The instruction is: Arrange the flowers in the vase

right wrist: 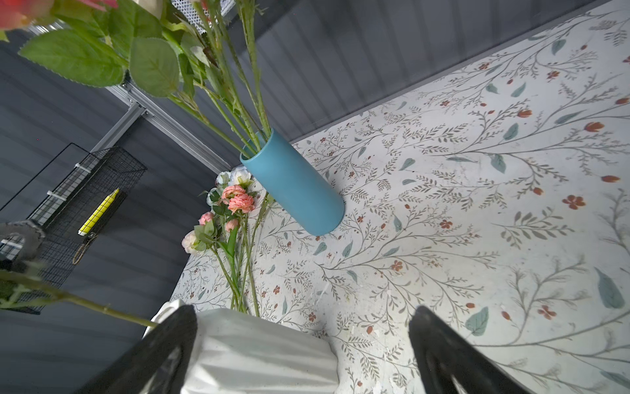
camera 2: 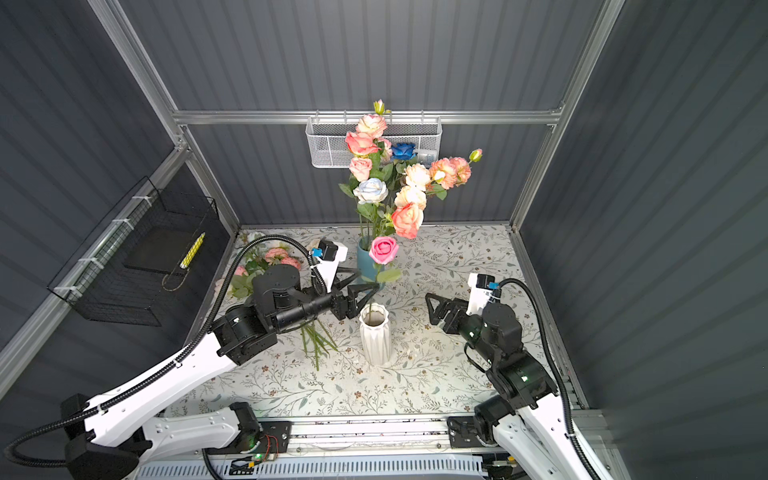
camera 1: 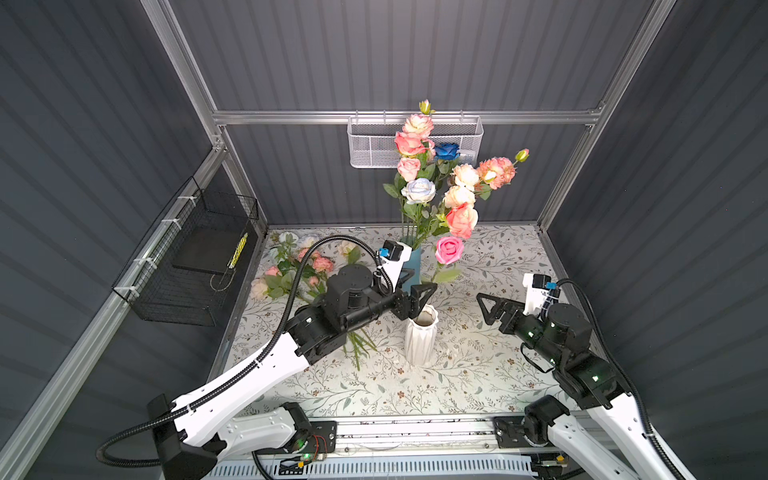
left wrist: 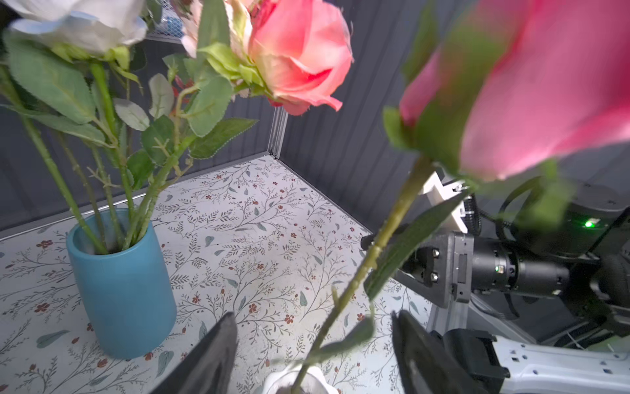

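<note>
A white ribbed vase [camera 1: 420, 336] [camera 2: 375, 334] stands mid-table. A pink rose [camera 1: 449, 250] [left wrist: 545, 85] leans out of it, and its green stem [left wrist: 375, 245] runs down into the vase mouth [left wrist: 296, 378]. My left gripper [camera 1: 419, 284] [camera 2: 365, 282] [left wrist: 315, 337] is open just above the rim, with the stem loose between its jaws and touching neither. Behind stands a blue vase [camera 1: 415, 266] [left wrist: 126, 290] [right wrist: 296, 184] full of several flowers [camera 1: 440, 178]. More flowers [camera 1: 299, 266] [right wrist: 235, 201] lie at the back left. My right gripper [camera 1: 488, 305] [camera 2: 434, 305] [right wrist: 303, 324] is open and empty, right of the white vase [right wrist: 259, 354].
A white mesh basket [camera 1: 415, 143] hangs on the back rail behind the bouquet. A black wire basket [camera 1: 195, 257] holding a yellow item is fixed to the left wall. Dark panel walls close in the floral-patterned table [camera 1: 498, 374] on three sides.
</note>
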Robot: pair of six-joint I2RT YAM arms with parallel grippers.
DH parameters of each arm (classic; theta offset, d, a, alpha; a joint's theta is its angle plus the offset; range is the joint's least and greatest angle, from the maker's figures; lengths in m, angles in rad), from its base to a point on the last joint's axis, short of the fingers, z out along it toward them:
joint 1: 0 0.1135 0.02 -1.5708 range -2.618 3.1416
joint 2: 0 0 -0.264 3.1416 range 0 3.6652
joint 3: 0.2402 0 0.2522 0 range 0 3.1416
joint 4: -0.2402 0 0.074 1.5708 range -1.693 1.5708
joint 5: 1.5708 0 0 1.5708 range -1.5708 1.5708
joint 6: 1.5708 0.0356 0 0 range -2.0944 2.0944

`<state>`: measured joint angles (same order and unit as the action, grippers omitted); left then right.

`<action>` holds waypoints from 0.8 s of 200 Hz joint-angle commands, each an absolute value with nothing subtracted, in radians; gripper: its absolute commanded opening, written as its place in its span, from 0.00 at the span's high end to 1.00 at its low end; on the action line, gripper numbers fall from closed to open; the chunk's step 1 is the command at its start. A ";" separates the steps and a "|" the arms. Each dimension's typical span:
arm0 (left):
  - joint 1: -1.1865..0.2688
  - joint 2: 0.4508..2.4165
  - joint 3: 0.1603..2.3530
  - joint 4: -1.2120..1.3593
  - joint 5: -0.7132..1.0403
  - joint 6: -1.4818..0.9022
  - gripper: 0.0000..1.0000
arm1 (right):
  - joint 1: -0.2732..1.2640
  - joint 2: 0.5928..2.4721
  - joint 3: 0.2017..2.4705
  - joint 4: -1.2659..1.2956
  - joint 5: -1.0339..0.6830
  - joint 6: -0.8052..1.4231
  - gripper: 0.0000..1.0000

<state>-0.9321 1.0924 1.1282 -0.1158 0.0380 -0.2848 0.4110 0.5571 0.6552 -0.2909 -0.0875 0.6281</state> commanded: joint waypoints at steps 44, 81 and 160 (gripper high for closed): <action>-0.936 0.862 1.007 -0.206 -0.329 -0.359 0.23 | 0.407 0.511 0.641 -0.256 -0.079 0.635 0.01; -0.840 0.870 0.947 -0.367 -0.397 -0.442 0.19 | 0.407 0.502 0.627 -0.264 -0.062 0.638 0.01; -0.431 1.293 0.861 -0.196 -0.109 -0.576 0.35 | 0.407 0.474 0.617 -0.295 -0.049 0.643 0.01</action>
